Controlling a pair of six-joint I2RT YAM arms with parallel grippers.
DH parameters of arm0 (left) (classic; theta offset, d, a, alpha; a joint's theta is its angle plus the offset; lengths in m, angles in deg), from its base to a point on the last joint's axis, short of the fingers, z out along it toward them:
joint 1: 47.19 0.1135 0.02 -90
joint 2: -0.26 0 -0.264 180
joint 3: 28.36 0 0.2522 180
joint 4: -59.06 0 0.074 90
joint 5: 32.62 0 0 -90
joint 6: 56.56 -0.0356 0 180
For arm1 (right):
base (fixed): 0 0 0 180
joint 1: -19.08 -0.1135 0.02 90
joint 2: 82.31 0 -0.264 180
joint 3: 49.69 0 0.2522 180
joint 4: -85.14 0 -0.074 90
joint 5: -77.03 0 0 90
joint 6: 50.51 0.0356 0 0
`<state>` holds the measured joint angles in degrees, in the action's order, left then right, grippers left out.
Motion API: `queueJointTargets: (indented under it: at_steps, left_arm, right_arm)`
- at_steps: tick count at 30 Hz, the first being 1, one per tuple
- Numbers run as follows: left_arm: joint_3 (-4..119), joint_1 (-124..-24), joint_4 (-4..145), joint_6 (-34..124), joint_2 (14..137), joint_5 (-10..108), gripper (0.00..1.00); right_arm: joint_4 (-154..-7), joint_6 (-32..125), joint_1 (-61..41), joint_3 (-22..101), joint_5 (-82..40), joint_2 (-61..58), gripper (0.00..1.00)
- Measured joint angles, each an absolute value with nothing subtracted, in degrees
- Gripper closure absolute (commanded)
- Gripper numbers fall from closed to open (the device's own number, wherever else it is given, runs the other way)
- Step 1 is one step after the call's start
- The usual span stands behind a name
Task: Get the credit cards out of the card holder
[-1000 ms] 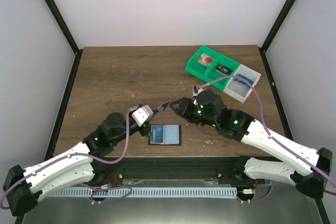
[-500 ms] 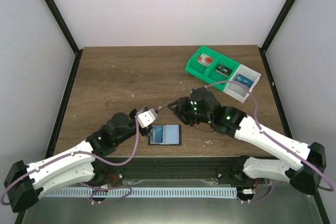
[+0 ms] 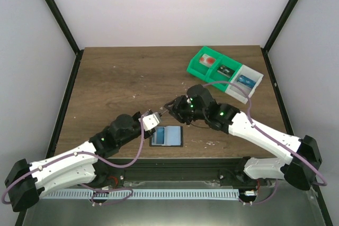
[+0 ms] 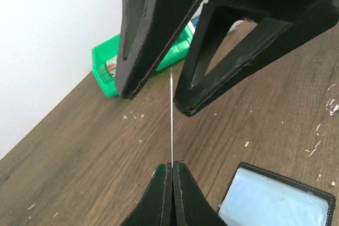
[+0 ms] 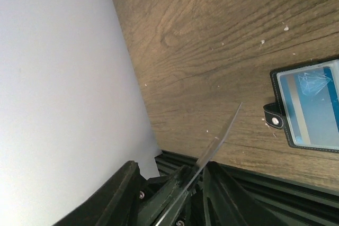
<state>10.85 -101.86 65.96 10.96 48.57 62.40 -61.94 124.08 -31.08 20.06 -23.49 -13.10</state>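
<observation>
The left gripper [image 4: 172, 172] is pinching a thin card [image 4: 171, 125] edge-on, and the right gripper [image 4: 157, 101] is straddling the card's free end with its jaws spread. For a good transfer, the right jaws should be closing squarely on the flat faces before the left is releasing. The card holder [image 3: 167, 135] is lying open, face up, on the table [image 3: 116, 78] just below both grippers. Whether more cards are sitting inside it is hard to make out.

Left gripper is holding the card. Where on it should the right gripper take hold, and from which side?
Take the card by its free end, opposite where the left gripper pinches it. It sits edge-on between the open fingers of the right gripper, so come in along its length and close on the flat faces.
</observation>
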Motion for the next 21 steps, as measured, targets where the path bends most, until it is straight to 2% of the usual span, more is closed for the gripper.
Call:
queueJointTargets:
  at_steps: [3,6,8,9,12,13,15,21]
  left_arm:
    - [10.65,-102.46,66.1,10.69,48.55,62.97,1.0]
    - [10.54,-102.74,66.36,10.61,48.5,63.67,1.0]
    - [10.39,-102.74,66.71,10.48,48.53,64.19,0.99]
    - [10.39,-102.76,66.84,10.43,48.53,64.32,0.91]
    - [10.39,-103.07,67.01,12.18,48.72,66.11,0.56]
    - [10.41,-103.07,67.01,13.1,48.72,66.83,0.5]
    - [10.63,-102.87,67.54,17.56,48.5,68.1,0.41]
    - [13.1,-94.08,71.14,39.85,44.0,59.38,0.29]
  right_arm:
    - [-62.96,124.19,-30.86,19.86,-25.04,-11.92,0.76]
    - [-64.12,124.19,-30.75,18.66,-26.29,-11.7,0.98]
    - [-65.06,124.04,-30.62,17.85,-27.08,-11.7,1.0]
    - [-65.35,123.84,-30.55,17.52,-27.3,-11.7,1.0]
    - [-68.52,121.37,-30.49,15.71,-27.49,-11.94,0.99]
    - [-69.67,119.97,-30.49,14.7,-27.47,-12.25,0.99]
    - [-72.23,115.49,-30.51,11.79,-26.77,-13.51,1.0]
    - [-78.13,101.24,-30.16,0.95,-22.62,-24.73,1.0]
